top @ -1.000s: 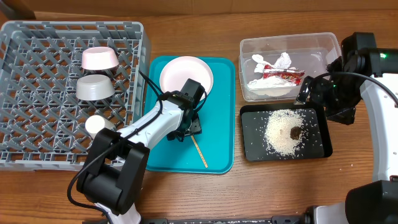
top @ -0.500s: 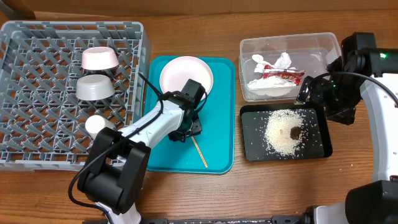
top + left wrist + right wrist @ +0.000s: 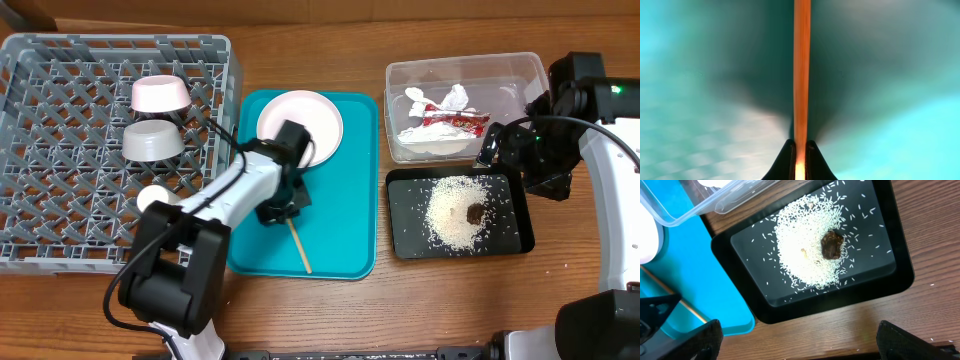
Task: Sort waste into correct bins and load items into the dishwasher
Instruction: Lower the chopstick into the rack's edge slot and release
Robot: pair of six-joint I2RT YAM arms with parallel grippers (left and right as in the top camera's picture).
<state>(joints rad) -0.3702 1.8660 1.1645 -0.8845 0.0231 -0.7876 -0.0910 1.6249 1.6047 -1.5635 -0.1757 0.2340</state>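
At the bottom centre of the left wrist view, the left gripper is clamped on a thin orange-brown wooden chopstick, which runs straight up the frame over the teal tray. Seen from overhead, it juts from the gripper toward the tray's lower middle. Farther right, the right gripper hangs with fingers spread wide by the black tray of white rice and a brown lump. The clear tub above it holds the wrapper and napkin.
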